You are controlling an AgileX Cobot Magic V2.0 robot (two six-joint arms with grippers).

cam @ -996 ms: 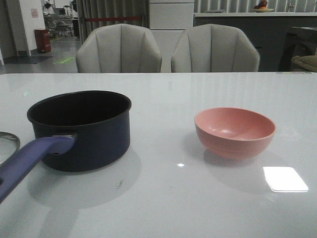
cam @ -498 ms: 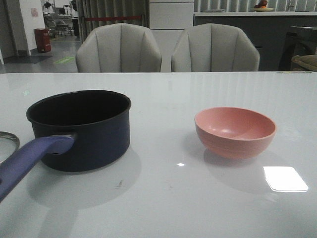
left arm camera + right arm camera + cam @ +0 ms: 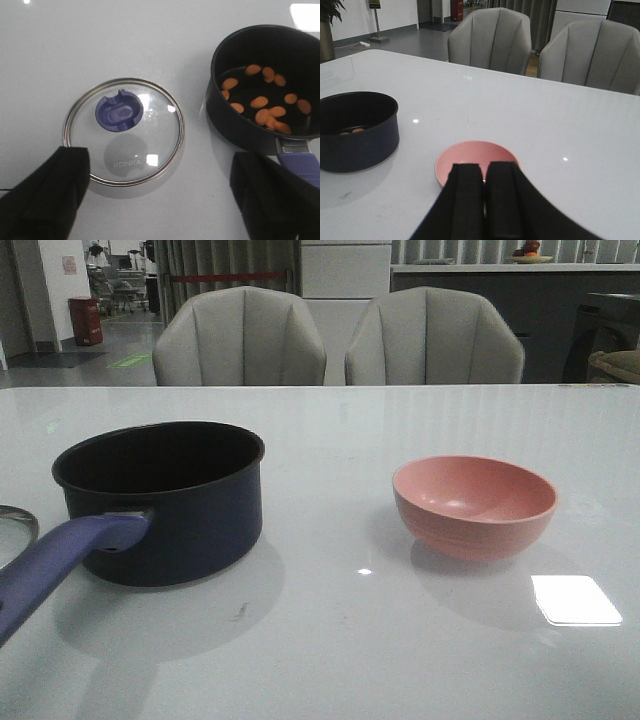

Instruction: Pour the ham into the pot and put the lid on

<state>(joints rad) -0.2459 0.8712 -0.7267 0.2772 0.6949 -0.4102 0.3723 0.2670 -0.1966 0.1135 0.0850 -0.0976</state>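
The dark navy pot stands left on the table, its purple-blue handle pointing toward me. In the left wrist view, orange-pink ham slices lie scattered on the bottom of the pot. Beside it the glass lid lies flat on the table, blue knob up; only its rim shows in the front view. My left gripper hovers open above the lid's near edge, holding nothing. My right gripper is shut and empty, just short of the pink bowl.
The pink bowl stands empty to the right of the pot, with bare table between them. Two grey chairs stand behind the table's far edge. A bright light patch reflects off the tabletop near the bowl.
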